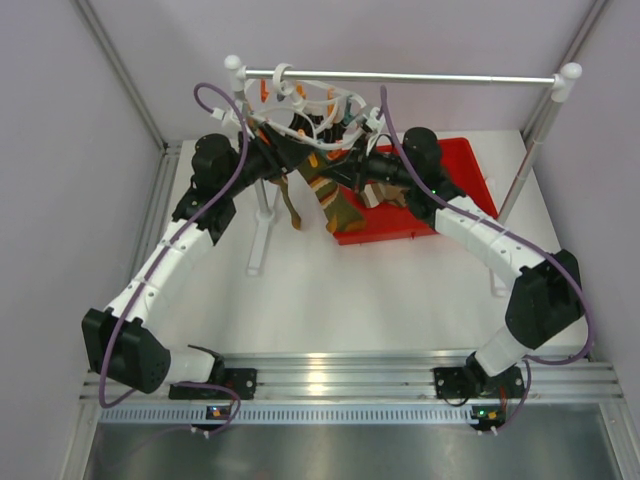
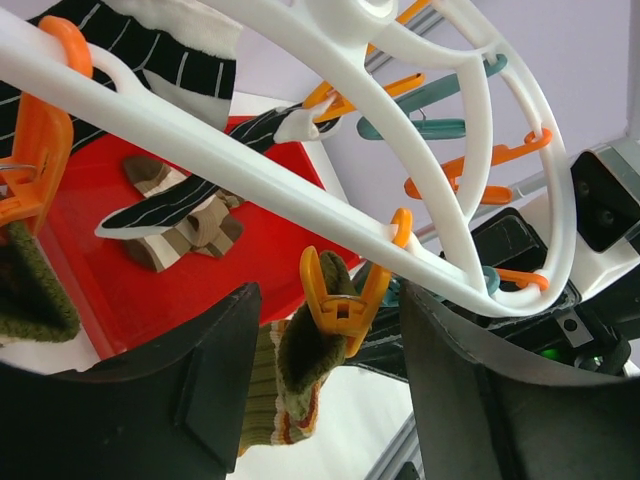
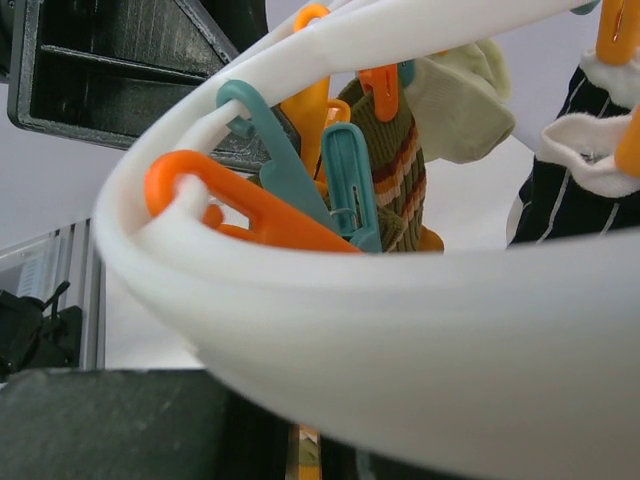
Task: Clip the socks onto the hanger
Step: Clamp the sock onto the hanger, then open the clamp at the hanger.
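Observation:
The white hanger [image 1: 312, 108] hangs by its hook from the silver rail, with orange and teal clips around its ring. A brown sock [image 1: 291, 203] and an olive striped sock [image 1: 337, 206] hang from it. In the left wrist view an orange clip [image 2: 341, 300] on the hanger [image 2: 300, 170] grips the olive sock [image 2: 305, 352]. My left gripper [image 2: 335, 400] is open, its fingers on either side of that clip and apart from it. My right gripper [image 3: 305, 455] sits under the hanger ring [image 3: 400, 330], which hides its tips. Its dark fingers stand close together with a sliver of striped cloth between them.
A red tray [image 1: 455, 185] at the back right holds more socks, also visible in the left wrist view [image 2: 185, 225]. A black striped sock [image 2: 170, 60] is clipped on the hanger. The rail's white posts [image 1: 262, 215] stand on the table near both arms.

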You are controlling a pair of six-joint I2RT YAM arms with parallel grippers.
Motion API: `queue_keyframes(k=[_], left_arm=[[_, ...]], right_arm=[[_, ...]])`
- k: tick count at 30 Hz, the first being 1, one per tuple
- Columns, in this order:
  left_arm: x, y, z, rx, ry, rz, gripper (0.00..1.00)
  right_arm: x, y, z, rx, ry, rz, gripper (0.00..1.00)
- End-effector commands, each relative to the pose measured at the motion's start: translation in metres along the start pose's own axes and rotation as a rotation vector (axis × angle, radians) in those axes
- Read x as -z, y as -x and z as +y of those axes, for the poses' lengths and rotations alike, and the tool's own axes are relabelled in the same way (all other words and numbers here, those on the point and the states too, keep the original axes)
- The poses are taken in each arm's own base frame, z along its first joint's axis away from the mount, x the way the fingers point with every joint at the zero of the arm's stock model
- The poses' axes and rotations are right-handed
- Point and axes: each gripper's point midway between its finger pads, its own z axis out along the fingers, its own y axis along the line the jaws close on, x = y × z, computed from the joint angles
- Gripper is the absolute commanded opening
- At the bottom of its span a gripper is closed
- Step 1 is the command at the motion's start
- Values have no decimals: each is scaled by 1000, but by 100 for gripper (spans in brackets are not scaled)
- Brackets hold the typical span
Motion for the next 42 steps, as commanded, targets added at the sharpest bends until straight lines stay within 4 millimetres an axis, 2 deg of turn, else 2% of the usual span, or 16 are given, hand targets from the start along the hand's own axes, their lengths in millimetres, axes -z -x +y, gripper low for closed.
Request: queue_keyframes(k=[1,4,7,8,13,17,21,23,29,31,33,35,36,38,40,42], left_arm=[[14,23,-25,-43,-44,-67,63],[18,24,-25,-47,-39,-70,64],[26,25,-26,-63,-37,-82,65],[27,25,-23,-67,-33,-84,65],[42,26,-22,-90,-29,-101,69],[53,24,-21,-125,-34,-113,74],[66,22,-33,-212,-75,-106,77],[73,23,-42,-265,-104,-109,75],[89,15,-64,-419,-199,-62,66],[91,16,-64,-457,-199,-72,59],[91,15,-55,-448,-152,-71,53],[90,15,-51,-461,-132,-72,50],[90,16,-49,-461,-122,-72,48],[87,19,-48,-481,-113,-76,47],[83,20,-44,-479,-95,-74,44],[79,23,-41,-454,-69,-78,43]], right_arm=[[2,41,3,101,8,-84,0],[4,38,2,104,0,-68,3],[8,36,4,116,-4,-56,14],[9,33,4,116,-8,-48,23],[21,23,3,147,-50,-3,37],[31,19,-1,182,-83,32,43],[46,18,2,238,-107,66,46],[55,25,8,286,-108,56,47],[80,3,31,237,-93,87,47],[89,-3,38,218,-100,74,48],[93,-6,42,196,-103,71,50],[96,-2,45,206,-110,50,53],[97,0,46,213,-109,47,56],[96,6,51,237,-103,39,67],[91,10,54,266,-102,49,89],[82,15,58,289,-96,55,93]])
